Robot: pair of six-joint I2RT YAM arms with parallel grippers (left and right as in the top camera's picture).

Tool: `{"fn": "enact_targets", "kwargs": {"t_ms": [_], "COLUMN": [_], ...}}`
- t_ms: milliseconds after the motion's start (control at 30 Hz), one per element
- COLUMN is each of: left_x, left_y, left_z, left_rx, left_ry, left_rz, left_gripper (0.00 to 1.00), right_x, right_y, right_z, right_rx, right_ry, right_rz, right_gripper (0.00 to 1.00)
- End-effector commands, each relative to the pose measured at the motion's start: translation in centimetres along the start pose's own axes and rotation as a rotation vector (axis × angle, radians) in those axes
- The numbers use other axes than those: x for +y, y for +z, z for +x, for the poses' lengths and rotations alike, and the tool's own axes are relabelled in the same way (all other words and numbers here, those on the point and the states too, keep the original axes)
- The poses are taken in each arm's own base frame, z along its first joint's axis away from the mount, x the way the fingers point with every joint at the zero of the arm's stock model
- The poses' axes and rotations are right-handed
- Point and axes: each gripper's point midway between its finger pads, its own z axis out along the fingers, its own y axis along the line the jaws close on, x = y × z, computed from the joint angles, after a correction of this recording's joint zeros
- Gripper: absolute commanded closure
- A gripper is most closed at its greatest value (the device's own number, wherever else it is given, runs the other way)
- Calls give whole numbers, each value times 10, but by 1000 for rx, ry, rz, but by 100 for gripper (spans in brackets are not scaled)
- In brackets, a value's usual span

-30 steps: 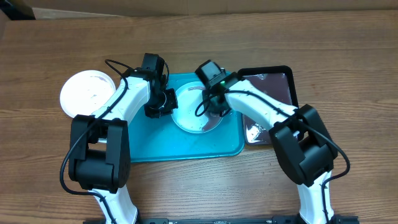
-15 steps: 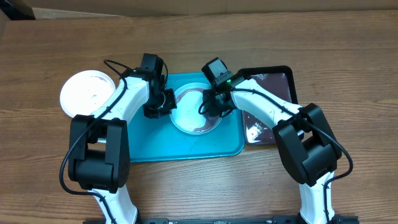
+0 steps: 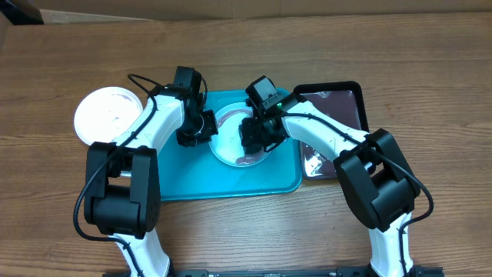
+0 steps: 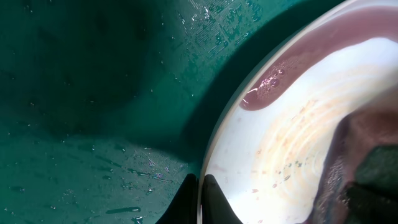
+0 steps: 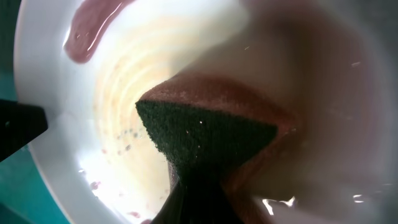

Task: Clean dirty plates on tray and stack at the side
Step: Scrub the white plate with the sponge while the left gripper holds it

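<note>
A pale round plate (image 3: 229, 140) lies on the turquoise tray (image 3: 231, 178), wet with purplish-brown liquid. My left gripper (image 3: 204, 128) is shut on the plate's left rim; the left wrist view shows its jaws (image 4: 200, 200) pinching the rim (image 4: 214, 143) over the tray (image 4: 93, 93). My right gripper (image 3: 254, 135) is shut on a dark green sponge (image 5: 205, 134) and presses it onto the plate's inside (image 5: 124, 74). The sponge also shows in the left wrist view (image 4: 373, 171). A white plate (image 3: 108, 115) sits on the table left of the tray. The third plate is partly hidden under my left arm.
A black tray (image 3: 342, 104) with wet patches lies right of the turquoise tray, partly under my right arm. The wooden table (image 3: 246, 231) runs in front of both trays.
My right gripper has slid the sponge leftward and toward the front across the plate. My left gripper has kept its hold on the rim.
</note>
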Motion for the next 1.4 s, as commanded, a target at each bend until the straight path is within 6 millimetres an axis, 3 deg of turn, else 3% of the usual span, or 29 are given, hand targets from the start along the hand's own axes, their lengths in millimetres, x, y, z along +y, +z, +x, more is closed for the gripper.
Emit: {"fn": "enact_targets", "kwargs": {"t_ms": [0, 400, 767, 1033, 1367], "left_x": [-5, -5, -4, -4, -4], "left_y": [3, 3, 3, 3, 3], "left_z": [3, 3, 4, 6, 6], "left_rx": [13, 13, 20, 27, 27], "left_ry": [18, 18, 16, 15, 15], "left_rz": [25, 25, 23, 20, 20], "left_gripper": [96, 96, 96, 96, 96], "right_x": [11, 40, 63, 52, 55], "right_y": [21, 26, 22, 22, 23], "right_z": [33, 28, -10, -27, -40], "right_rx": [112, 62, -96, -183, -239], "right_ry": [-5, -28, -90, -87, -94], "right_rz": [-44, -106, -193, -113, -123], "right_gripper": [96, 96, 96, 96, 96]}}
